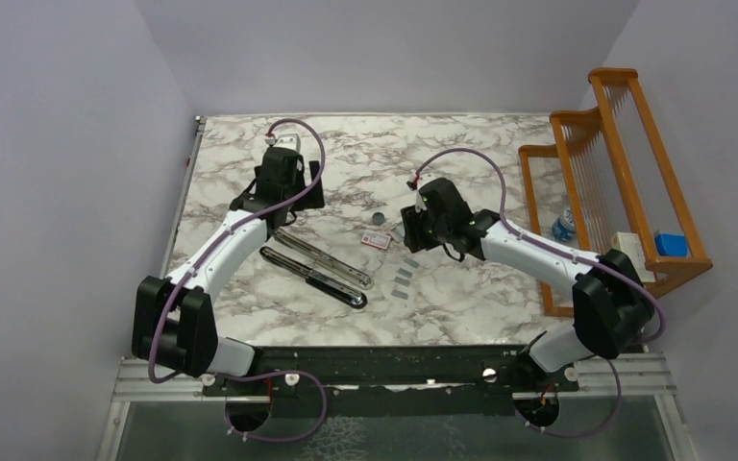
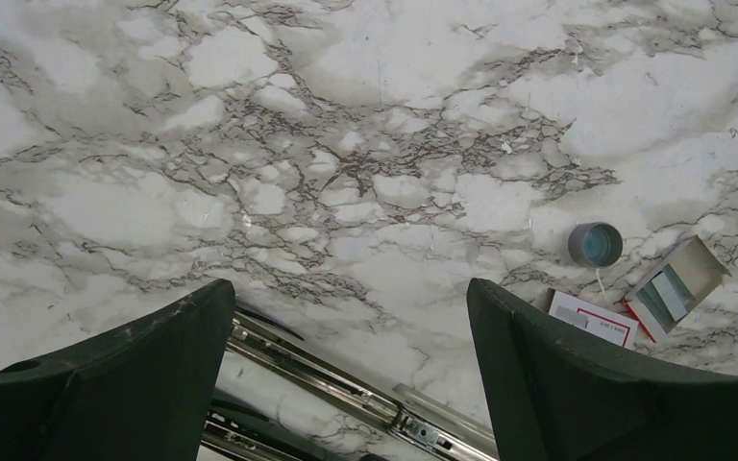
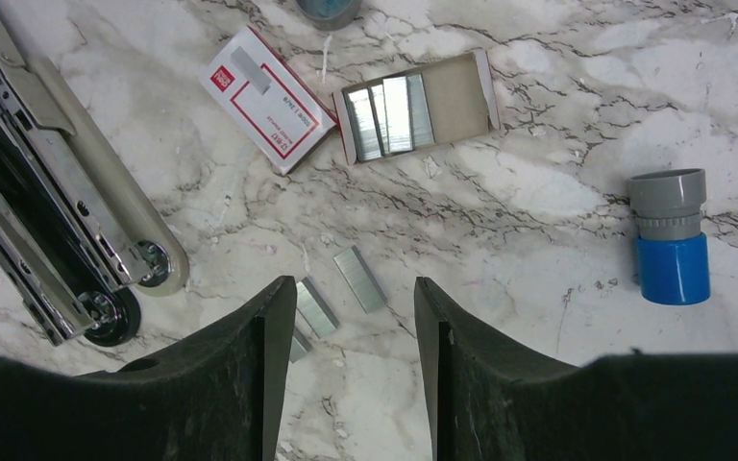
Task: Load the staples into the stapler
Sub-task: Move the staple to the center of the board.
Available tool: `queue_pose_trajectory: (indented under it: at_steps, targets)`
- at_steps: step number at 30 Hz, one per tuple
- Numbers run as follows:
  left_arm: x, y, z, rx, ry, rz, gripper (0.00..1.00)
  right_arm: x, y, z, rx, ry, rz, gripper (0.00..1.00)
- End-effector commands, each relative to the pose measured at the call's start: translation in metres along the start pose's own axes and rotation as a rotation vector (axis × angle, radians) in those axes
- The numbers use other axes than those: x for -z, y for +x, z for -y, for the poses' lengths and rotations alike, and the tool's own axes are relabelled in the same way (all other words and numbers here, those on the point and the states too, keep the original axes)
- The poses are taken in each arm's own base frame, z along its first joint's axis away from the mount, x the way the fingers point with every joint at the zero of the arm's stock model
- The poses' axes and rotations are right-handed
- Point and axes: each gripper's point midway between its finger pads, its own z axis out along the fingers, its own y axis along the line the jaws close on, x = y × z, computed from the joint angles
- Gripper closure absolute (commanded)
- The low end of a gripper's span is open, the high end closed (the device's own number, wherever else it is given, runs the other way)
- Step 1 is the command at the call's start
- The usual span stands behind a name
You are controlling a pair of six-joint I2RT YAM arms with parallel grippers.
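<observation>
Two pincers, one stapler, several staples; listing left to right across the tabletop [image 1: 480, 154].

1. Left pincer [image 2: 349, 305]: hanging above the far end of the stapler, standing wide apart, clamping nothing.
2. Stapler [image 1: 315, 267]: lying swung open in two long arms, left of centre, showing its bright metal channel.
3. Small dark disc [image 2: 596, 244], white-and-red box sleeve [image 3: 267, 99] and box tray [image 3: 461, 91]: lying just right of the stapler, the tray holding more strips.
4. Staples [image 3: 358, 279]: lying loose as short silvery strips near the box, between the stapler and the right arm; none yet in the stapler.
5. Right pincer [image 3: 351, 300]: hovering close to the loose strips, standing partly apart, gripping nothing.
6. Blue-and-white cylinder [image 3: 671, 235]: lying well right of the strips.
7. Wooden rack [image 1: 625, 125]: standing at the right edge.

Handling note, by judgement: picking up one strip probably being the step in hand. Centring over a single strip, closing across its narrow width, lowering until the tips are touching the tabletop, squeezing gently to avoid snapping or flicking it, keeping clear of the neighbouring strip.
</observation>
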Motion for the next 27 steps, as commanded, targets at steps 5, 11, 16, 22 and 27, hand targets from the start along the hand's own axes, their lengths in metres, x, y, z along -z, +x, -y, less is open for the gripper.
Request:
queue_pose_trajectory:
  at_steps: [5,11,16,22,27]
  targets:
    - [-0.001,-0.005,0.005,-0.047,0.077,0.035,0.03,0.006,0.033,0.006,0.048,0.012,-0.126,0.48]
    - [-0.003,0.0,0.0,-0.041,0.049,0.032,0.03,0.002,0.047,0.002,0.06,-0.024,-0.165,0.48]
    - [-0.004,-0.002,0.006,-0.052,0.094,0.068,0.03,-0.001,0.059,0.001,0.093,-0.047,-0.216,0.49]
    - [-0.003,0.001,0.01,-0.073,0.13,0.088,0.02,-0.016,0.075,0.009,0.174,-0.035,-0.249,0.53]
    - [-0.004,0.003,0.012,-0.076,0.141,0.085,0.02,-0.02,0.069,0.011,0.239,-0.046,-0.213,0.55]
